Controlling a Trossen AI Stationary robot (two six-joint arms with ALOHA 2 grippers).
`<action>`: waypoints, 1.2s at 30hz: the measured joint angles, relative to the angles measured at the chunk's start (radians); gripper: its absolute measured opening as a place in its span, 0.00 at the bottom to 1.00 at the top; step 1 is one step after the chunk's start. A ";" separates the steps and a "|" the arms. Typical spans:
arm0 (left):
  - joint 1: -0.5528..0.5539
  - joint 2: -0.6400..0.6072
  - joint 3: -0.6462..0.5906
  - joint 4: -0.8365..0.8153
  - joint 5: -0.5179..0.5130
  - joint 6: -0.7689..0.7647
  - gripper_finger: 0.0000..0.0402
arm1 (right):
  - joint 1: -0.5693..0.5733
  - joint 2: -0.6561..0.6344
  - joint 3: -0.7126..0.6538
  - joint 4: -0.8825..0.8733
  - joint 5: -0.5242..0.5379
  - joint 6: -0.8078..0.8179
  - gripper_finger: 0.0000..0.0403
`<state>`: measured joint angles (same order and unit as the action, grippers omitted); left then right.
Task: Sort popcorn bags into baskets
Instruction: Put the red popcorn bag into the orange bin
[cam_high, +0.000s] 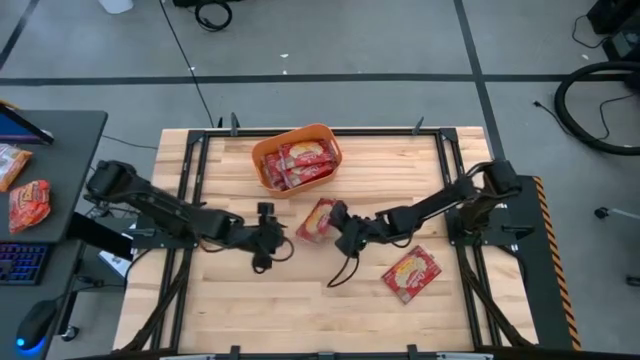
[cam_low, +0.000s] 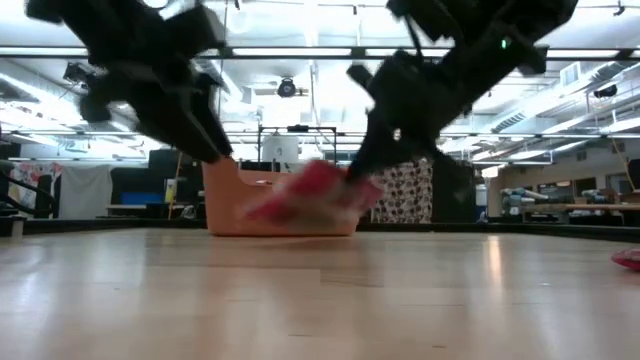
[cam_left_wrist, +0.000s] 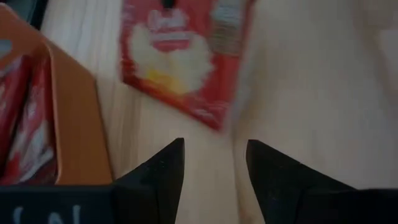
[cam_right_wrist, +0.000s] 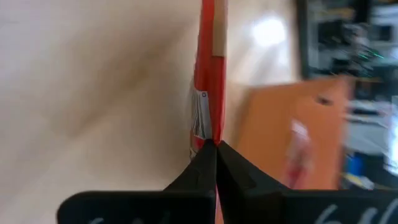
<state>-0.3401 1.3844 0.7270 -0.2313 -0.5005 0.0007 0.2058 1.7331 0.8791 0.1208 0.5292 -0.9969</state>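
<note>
— While the right gripper (cam_high: 337, 224) pinched one popcorn bag (cam_high: 317, 219) by its edge near the middle of the table (cam_high: 300, 310), how much of the sorting would you say was finished?

— Most of it, by my reading. The orange basket (cam_high: 262, 164) sat at the far edge of the table and already had several red packets (cam_high: 300, 160) standing packed inside it. I could not count them exactly from above.

— And the one in the right gripper?

— It was just short of the basket, on the near side of it. In the right wrist view the fingers were closed flat on the packet's edge, with the orange wall just beyond. In the low view the packet looked lifted off the wood, in front of the basket, though it was too blurred to be sure.

— What was the left arm doing?

— The left gripper (cam_high: 265, 232) was moving close beside that same packet, on its left, with nothing in it. Its own wrist view showed the two fingers (cam_left_wrist: 160, 174) a little apart, bare table between them, the packet ahead and the basket wall off to one side.

— So what was left?

— That carried bag had to go in, I judged, and then one more popcorn bag (cam_high: 411, 273), which lay flat on the table nearer the front right, well apart from the basket and untouched. Some packets (cam_high: 28, 203) also lay on the side desk (cam_high: 70, 130) at the left, off the table.
</note>
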 joint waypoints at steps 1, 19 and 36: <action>-0.008 -0.025 0.000 -0.010 0.000 -0.024 0.44 | 0.001 -0.017 0.000 0.003 0.030 -0.002 0.01; -0.052 -0.216 0.000 -0.081 0.008 -0.175 0.44 | -0.207 -0.080 0.187 0.028 0.126 -0.055 0.00; -0.045 -0.216 0.000 -0.090 0.008 -0.171 0.44 | -0.400 0.283 0.549 -0.142 0.037 0.104 0.19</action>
<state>-0.3847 1.1687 0.7265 -0.3218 -0.4923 -0.1707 -0.1940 2.0160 1.4285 -0.0210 0.5657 -0.8933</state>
